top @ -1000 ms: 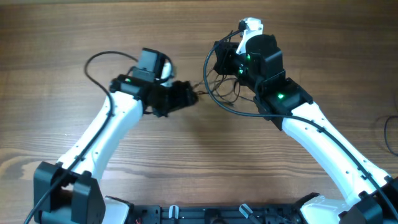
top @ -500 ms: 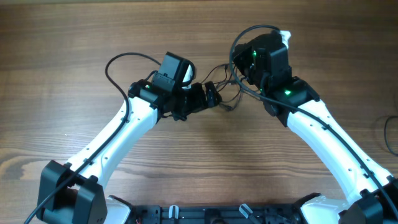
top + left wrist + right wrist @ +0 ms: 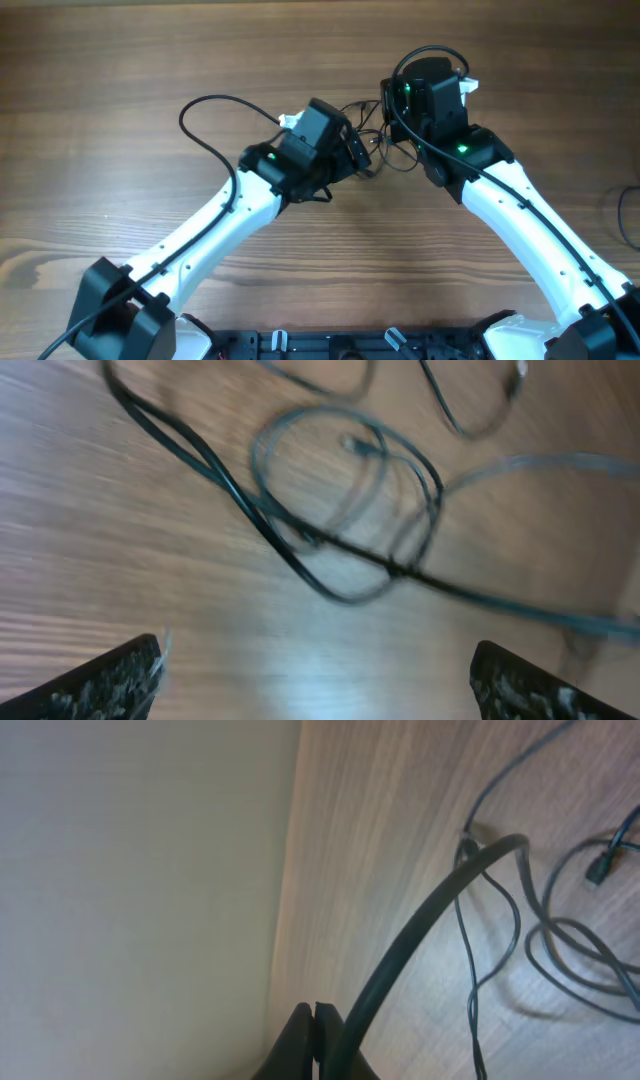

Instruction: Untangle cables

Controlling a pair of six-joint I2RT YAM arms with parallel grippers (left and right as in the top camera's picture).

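The cables (image 3: 380,142) are thin black cords lying in loose tangled loops on the wooden table between the two arms. In the left wrist view the loops (image 3: 345,500) lie ahead of my left gripper (image 3: 320,682), which is open wide and empty above bare wood. In the overhead view my left gripper (image 3: 357,152) sits at the left edge of the loops. My right gripper (image 3: 315,1025) is shut, with a black cord between its fingers. Thin cords (image 3: 560,945) lie to its left. In the overhead view its fingers are hidden under the wrist.
A black cord from the tangle rises to the right fingers. An arm cable (image 3: 205,130) loops out left of the left arm. The table's far edge (image 3: 285,890) and a pale surface beyond it show in the right wrist view.
My left arm has swung right, up to the cable loops. My right arm has shifted right and turned. The cords have bunched closer between the grippers.
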